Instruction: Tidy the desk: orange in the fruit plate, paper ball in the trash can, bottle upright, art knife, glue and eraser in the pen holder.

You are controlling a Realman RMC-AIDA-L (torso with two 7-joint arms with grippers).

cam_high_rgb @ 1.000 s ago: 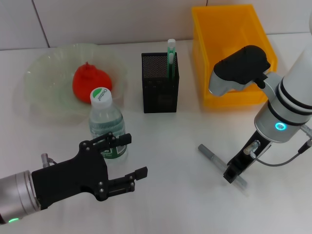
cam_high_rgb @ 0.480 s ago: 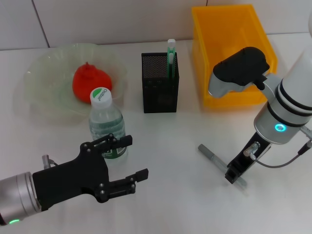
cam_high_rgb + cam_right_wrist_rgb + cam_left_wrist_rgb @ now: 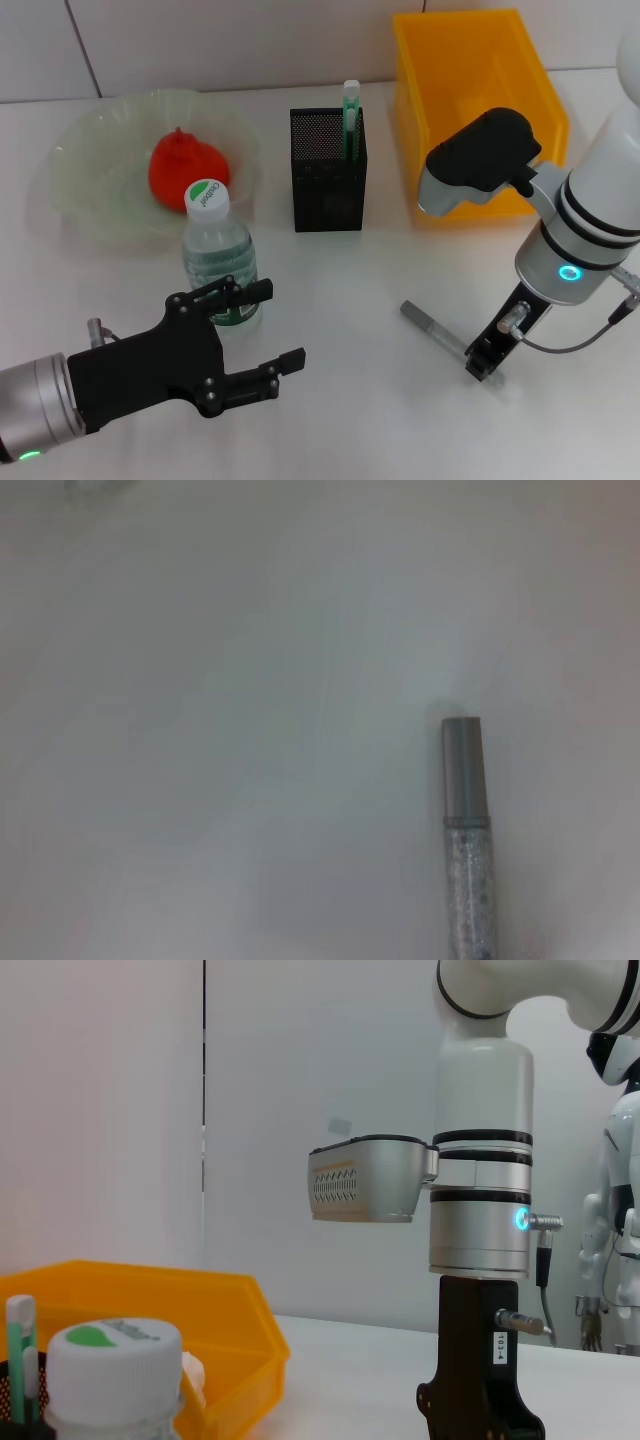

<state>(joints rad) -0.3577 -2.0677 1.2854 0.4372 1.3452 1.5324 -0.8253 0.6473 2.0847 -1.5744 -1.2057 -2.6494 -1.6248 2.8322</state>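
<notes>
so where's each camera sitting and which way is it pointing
Head view: on the robot's head, looking down at the desk; shows the left gripper open beside the bottle, and the right gripper down on the art knife.
Left wrist view: low over the desk, facing across to the right arm; shows the bottle cap and trash can.
Right wrist view: looking down at the art knife; no fingers visible.
Shared: the art knife.

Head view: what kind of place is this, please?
Probably a robot lab set up as a desk: a white table with a pen holder, a trash can and a fruit plate, and another robot standing behind.
</notes>
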